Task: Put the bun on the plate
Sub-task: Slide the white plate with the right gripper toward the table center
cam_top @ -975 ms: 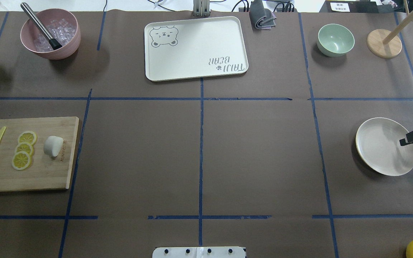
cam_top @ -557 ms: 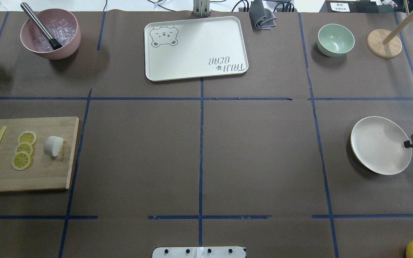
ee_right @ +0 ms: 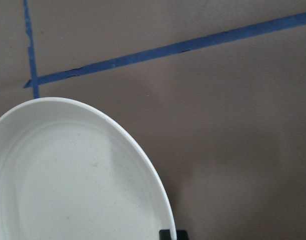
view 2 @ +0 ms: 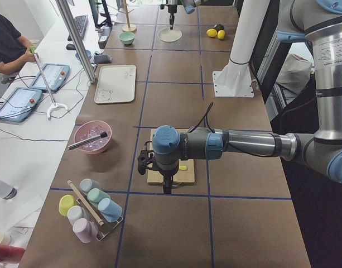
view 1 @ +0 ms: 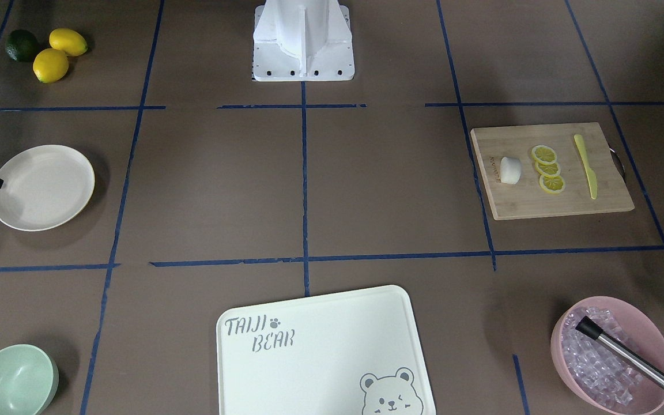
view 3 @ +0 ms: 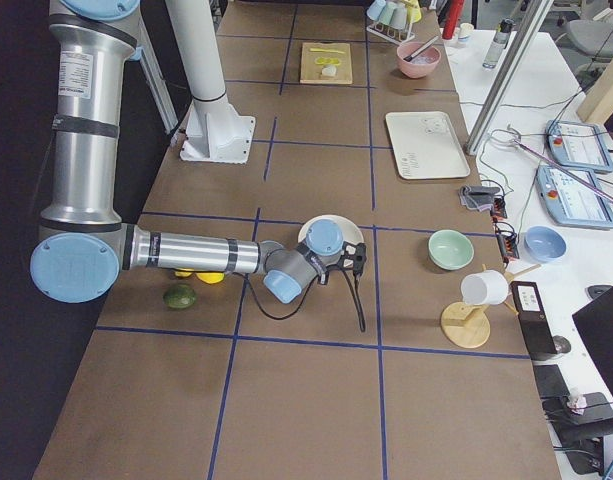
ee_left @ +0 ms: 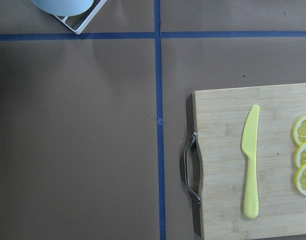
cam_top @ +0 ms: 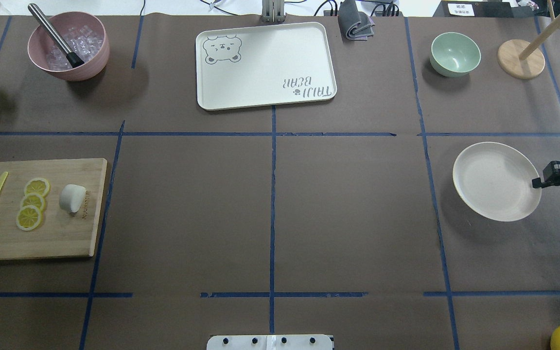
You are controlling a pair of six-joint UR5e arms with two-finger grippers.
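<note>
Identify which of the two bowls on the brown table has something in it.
The pink bowl: it holds ice cubes and a metal tool with a black tip. The green bowl is empty.

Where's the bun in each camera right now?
Front-facing: bun right, on cutting board.
Overhead: bun left, same board.
Exterior left: hidden under left arm.
Exterior right: bun top, far board.
Left wrist: not in it.
Right wrist: not in it.
Landmark: lemon slices beside it.
</note>
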